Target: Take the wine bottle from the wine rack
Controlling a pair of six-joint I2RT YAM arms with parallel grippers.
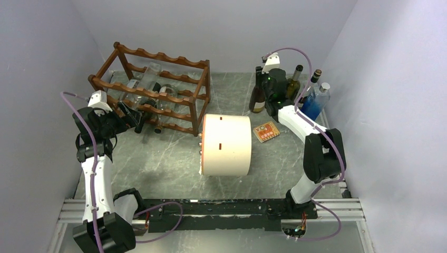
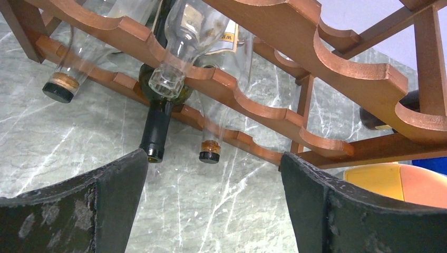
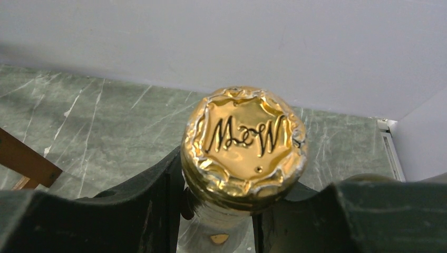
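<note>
- Only properly readable writing: the gold foil cap on the gold-capped bottle (image 3: 243, 139) has "M&W" in black script.
- One of the clear bottles (image 2: 176, 63) in the wine rack (image 1: 200, 113) has a pale label, but it's cut off by a rail and I can only catch a couple of letters, so no brand from me.
- The right tool (image 3: 216, 211) is clamped on that gold-capped bottle, one finger on each side of the neck just under the foil. This is well off to the right of the rack, in with the group of standing bottles (image 1: 292, 84).
- Its cap points up at the wrist camera, so the long axis looks about vertical. From above the tool hides only part of it.
- In the rack, a dark wine bottle (image 2: 157, 126) lies through a lower tier. Its long axis runs front to back and its neck pokes out of the front rail, tilted down toward the worktop (image 1: 174, 158).
- The clear bottles beside it lie the same way. Two have corks showing, and the one above has an open mouth.
- The left tool (image 2: 212, 158) is spread wide open with nothing in it, sitting just in front of the rack and aimed at those necks. It isn't touching any.
- A cream cylinder (image 1: 226, 145) lies on its side just right of the rack's front corner, and a small orange patterned card (image 1: 266, 132) sits past it, its print too small to read.
</note>
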